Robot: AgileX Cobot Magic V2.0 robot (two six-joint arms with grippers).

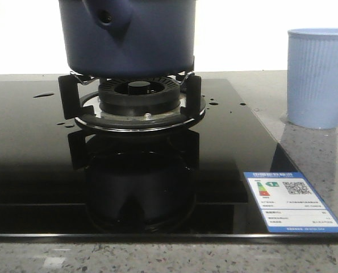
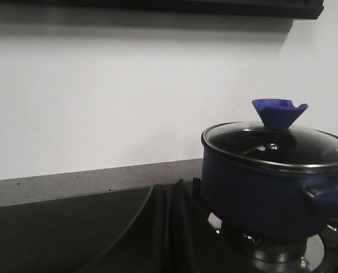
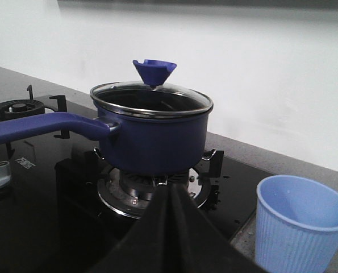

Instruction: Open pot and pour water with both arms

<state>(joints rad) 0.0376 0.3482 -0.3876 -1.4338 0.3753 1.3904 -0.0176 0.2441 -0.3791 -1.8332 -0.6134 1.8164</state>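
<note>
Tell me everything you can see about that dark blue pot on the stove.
The pot is round and dark navy with straight matte sides. A glass lid with a metal rim and a blue cone-shaped knob is still on it. One long blue handle sticks out sideways, ending in a hole visible in the front view. It stands upright on the burner grate of a glossy black stove. Neither arm's fingers touch it. A light blue cup stands apart, off the stove.

Pot (image 3: pixel 151 136) blocks the burner — cup (image 3: pixel 299 230) stands well apart beside it.
</note>
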